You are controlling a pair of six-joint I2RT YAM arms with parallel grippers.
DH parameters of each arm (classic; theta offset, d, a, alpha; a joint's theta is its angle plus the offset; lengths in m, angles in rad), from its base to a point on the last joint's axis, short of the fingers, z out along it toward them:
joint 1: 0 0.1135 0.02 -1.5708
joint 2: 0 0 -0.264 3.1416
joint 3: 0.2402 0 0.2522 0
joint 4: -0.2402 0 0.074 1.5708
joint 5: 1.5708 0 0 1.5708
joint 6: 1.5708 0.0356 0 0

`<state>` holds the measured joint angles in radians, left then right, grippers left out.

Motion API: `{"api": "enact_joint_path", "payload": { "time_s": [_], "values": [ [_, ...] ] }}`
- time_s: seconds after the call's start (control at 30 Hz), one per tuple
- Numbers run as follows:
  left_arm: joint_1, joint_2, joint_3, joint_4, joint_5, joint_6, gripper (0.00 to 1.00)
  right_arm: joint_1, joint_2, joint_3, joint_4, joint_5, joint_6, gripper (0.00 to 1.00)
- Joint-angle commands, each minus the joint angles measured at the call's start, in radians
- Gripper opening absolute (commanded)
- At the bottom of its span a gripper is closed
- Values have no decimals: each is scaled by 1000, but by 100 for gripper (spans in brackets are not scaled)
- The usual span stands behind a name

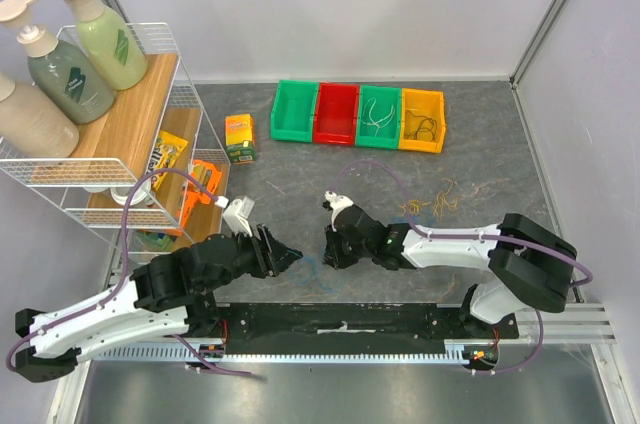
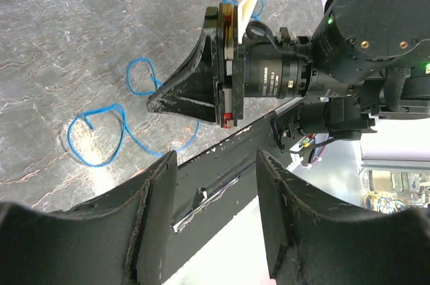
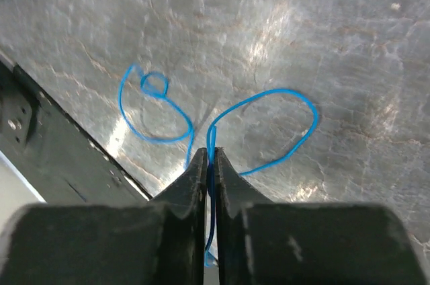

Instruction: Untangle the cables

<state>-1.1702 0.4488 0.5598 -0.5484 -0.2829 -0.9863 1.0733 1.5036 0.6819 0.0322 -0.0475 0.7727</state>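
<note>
Right now the right gripper [image 3: 207, 158] has its jaws pinched almost together on the blue cable [image 3: 210, 137]. The cable runs up between the fingertips and spreads in two loose loops flat on the grey table [image 3: 322, 23], close to its front edge. Facing it, the left gripper [image 2: 216, 160] hovers just beside those loops, jaws standing partly apart with nothing between them. Further right and back, a tangle of yellow cables [image 1: 435, 202] lies on the table. Along the back, white cables [image 1: 378, 119] sit in a green bin [image 1: 380, 90] and black cables [image 1: 425, 127] in the yellow bin [image 1: 422, 94].
</note>
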Motion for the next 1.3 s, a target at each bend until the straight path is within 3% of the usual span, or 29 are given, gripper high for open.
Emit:
{"api": "enact_joint_path", "payload": {
  "time_s": [0.0,0.33,0.6,0.93,1.27],
  "values": [
    [0,-24,12,1,-18,2,57,-24,-14,122,-29,112,-41,0],
    [-2,-18,-4,28,8,5,57,-292,27,536,-270,133,-239,0],
    [0,31,-26,91,48,37,57,-458,308,1000,-327,141,-323,0],
    [-2,74,-40,145,99,75,57,-544,654,1508,-342,184,-391,0],
    [0,33,-37,125,108,98,57,-544,814,1512,-224,206,-408,0]
  ]
}}
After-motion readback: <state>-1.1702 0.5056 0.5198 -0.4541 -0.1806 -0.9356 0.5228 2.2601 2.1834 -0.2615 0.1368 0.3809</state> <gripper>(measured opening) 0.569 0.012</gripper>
